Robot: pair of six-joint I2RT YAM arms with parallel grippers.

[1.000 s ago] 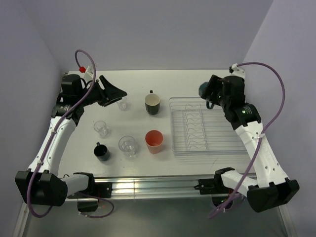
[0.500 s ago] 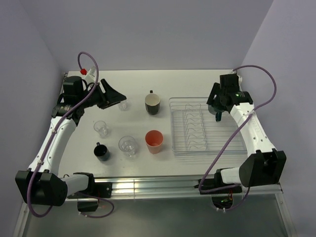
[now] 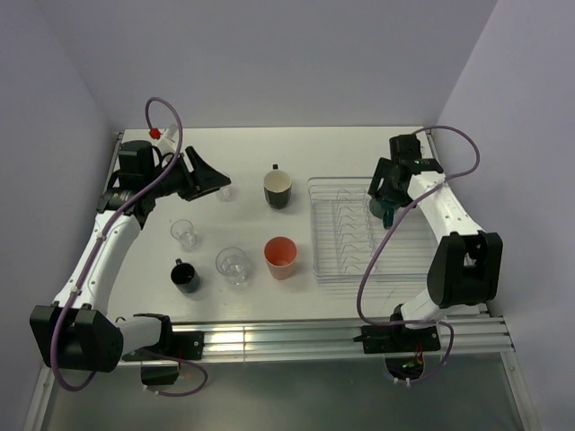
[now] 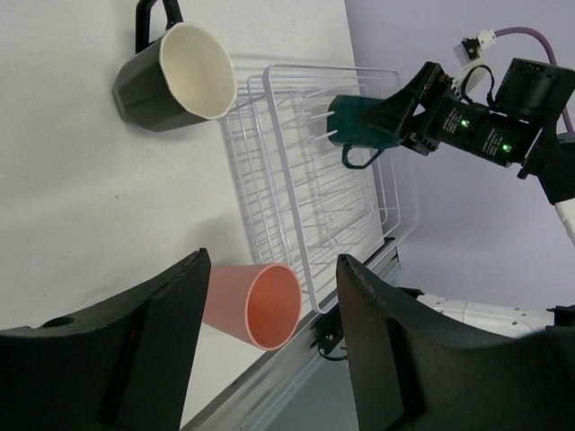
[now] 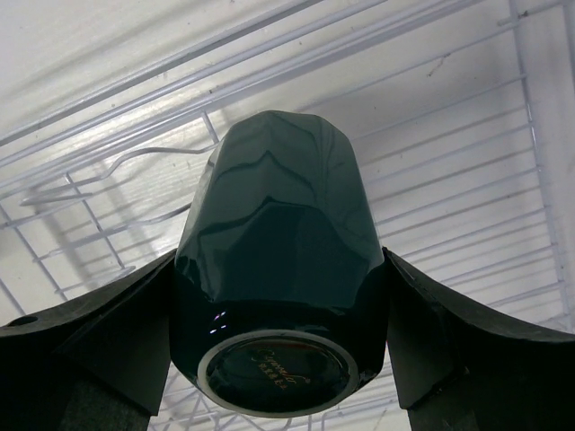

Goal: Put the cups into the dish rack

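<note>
Now pinching the dark green mug (image 5: 278, 224) in the right gripper (image 5: 278, 296) over the dish rack (image 3: 341, 274), seemingly mouth-down; holding the left gripper (image 3: 214, 180) spread.

The green mug (image 5: 278, 269) is glossy, its smooth faceted glaze catching the light. The dish rack (image 5: 449, 171) is thin, smooth white wire. The table (image 3: 243, 153) looks matt white — no shine at all. The orange cup (image 4: 238, 301) is dull and smooth, plastic by the look; the tumblers (image 3: 233, 265) are clear glass.
</note>
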